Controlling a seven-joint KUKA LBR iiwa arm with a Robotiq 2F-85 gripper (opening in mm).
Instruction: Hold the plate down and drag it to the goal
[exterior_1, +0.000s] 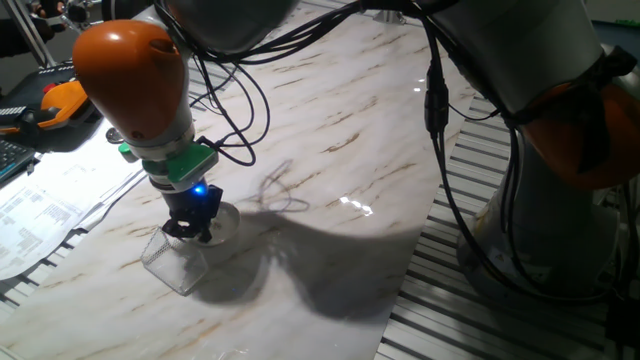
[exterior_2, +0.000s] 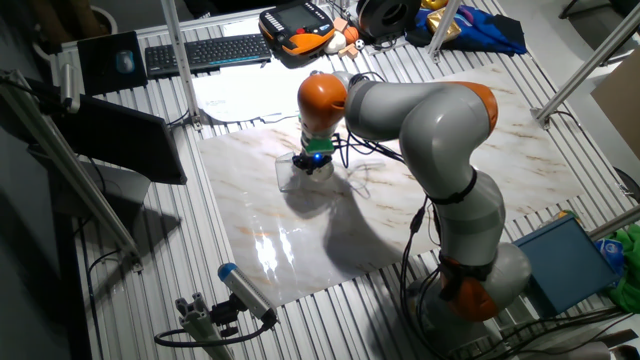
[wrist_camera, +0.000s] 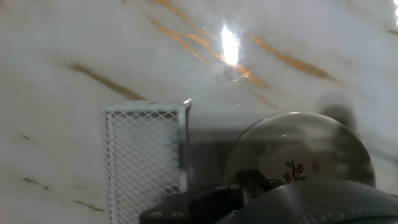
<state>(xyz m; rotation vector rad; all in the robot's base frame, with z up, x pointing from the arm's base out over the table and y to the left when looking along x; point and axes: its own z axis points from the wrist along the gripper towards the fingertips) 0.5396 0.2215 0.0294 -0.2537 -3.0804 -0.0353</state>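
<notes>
The arm is reaching over the marble-look table; its orange wrist is hanging just above the work spot. The goal — a small clear box with a mesh wall — is sitting right beside the plate; in the hand view the plate is lying just right of the goal, close but apparently not overlapping. The gripper is pressing down at the plate's near edge; I cannot tell how wide the jaws are standing, and nothing looks pinched between them. The plate is looking light, stiff, thin, probably slick on this glossy top; I'd be pushing straight down near its centre, not the rim — off-centre pressure risks tipping or skating it.
</notes>
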